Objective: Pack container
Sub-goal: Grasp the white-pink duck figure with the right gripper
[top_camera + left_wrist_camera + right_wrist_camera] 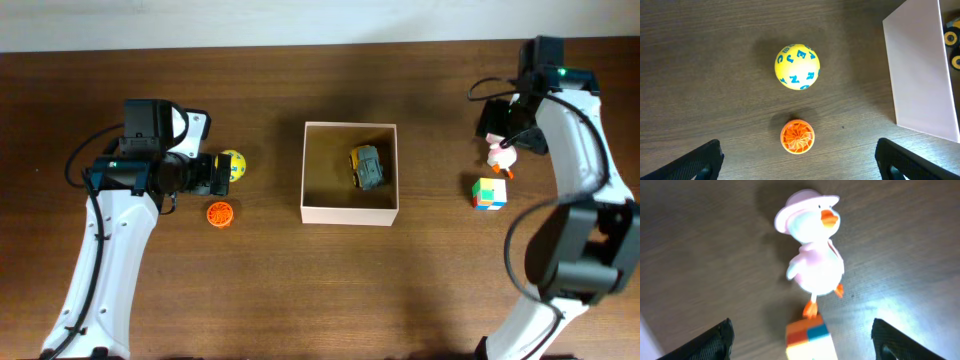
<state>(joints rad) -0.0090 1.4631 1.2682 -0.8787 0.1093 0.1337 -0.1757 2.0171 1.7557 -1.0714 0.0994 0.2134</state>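
The container (pixel 349 213) is a square white-walled box with a tan inside at the table's middle; a grey and yellow toy car (pixel 367 166) lies in it. Its white wall also shows in the left wrist view (pixel 917 70). My left gripper (pixel 218 173) is open above a yellow ball with blue letters (pixel 233 163) (pixel 797 66) and an orange ridged disc (pixel 220 214) (pixel 797 136). My right gripper (pixel 508 130) is open over a white duck toy with a pink hat (pixel 500 152) (pixel 812 255). A multicoloured cube (pixel 488 193) (pixel 807 339) lies beside the duck.
The dark wooden table (pixel 300 290) runs to a pale wall along the far edge. The ball and disc lie left of the box, the duck and cube right of it.
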